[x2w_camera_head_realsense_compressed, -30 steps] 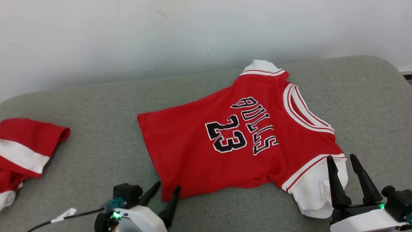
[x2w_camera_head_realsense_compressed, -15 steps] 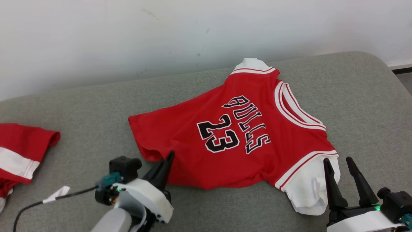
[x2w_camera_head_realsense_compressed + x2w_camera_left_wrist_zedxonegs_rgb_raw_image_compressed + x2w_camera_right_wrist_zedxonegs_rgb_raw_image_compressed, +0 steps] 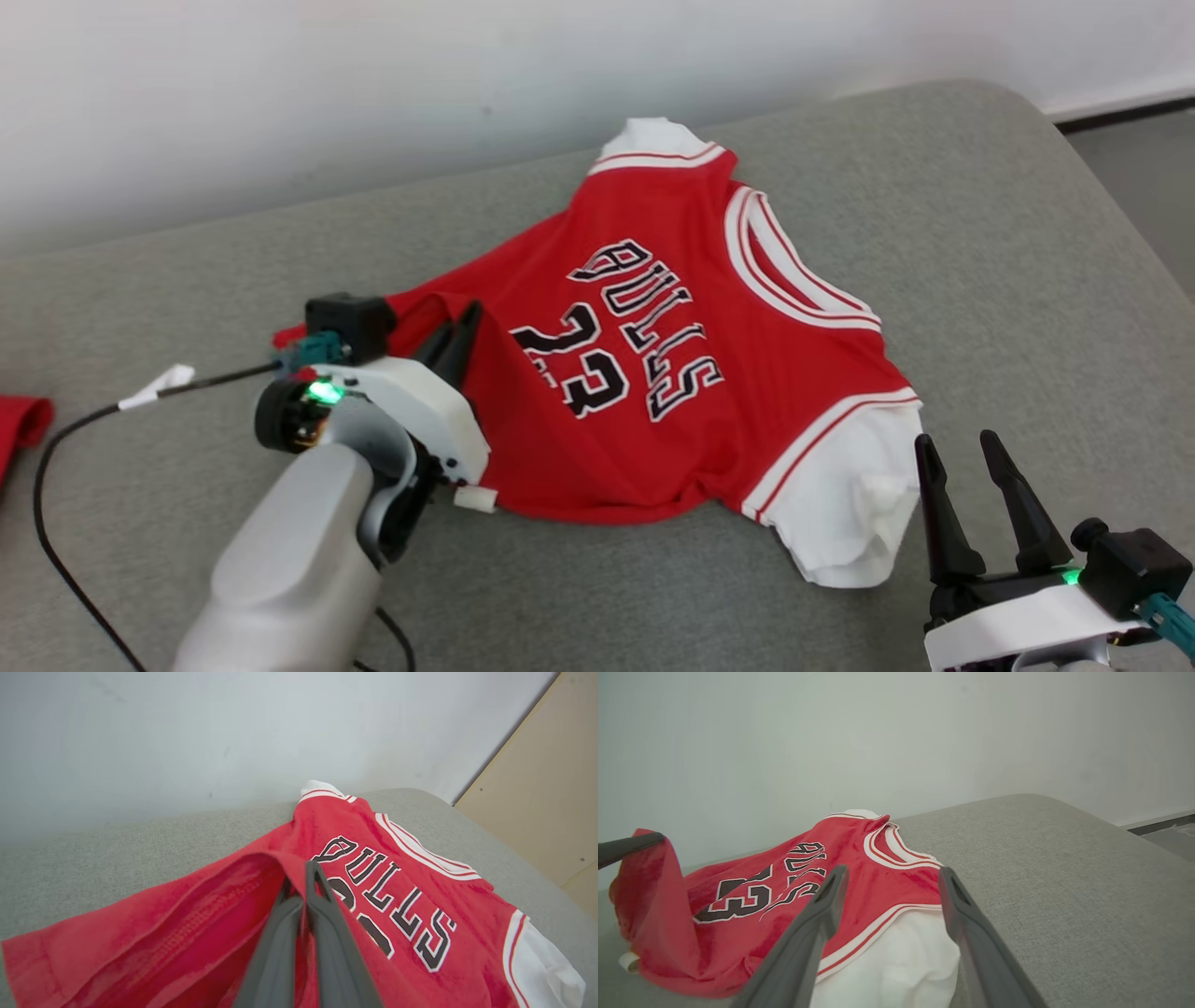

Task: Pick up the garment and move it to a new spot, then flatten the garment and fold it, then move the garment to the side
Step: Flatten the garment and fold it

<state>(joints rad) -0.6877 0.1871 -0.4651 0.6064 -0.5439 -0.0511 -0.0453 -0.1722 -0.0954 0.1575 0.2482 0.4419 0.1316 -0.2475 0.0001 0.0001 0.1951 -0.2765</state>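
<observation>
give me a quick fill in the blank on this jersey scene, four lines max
1. The left hand is ____ on a lifted edge of the red jersey.
2. The right hand waits with its fingers ____, near the white sleeve.
3. The number printed on the jersey is ____.
4. The word printed beside that number reads ____.

Missing words: shut; open; 23; BULLS

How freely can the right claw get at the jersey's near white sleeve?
Probably yes: the right claw stands open right beside the white sleeve, which lies on the grey cushion with nothing between them. The left claw, shut on the hem of the jersey, is at the other end.
</observation>
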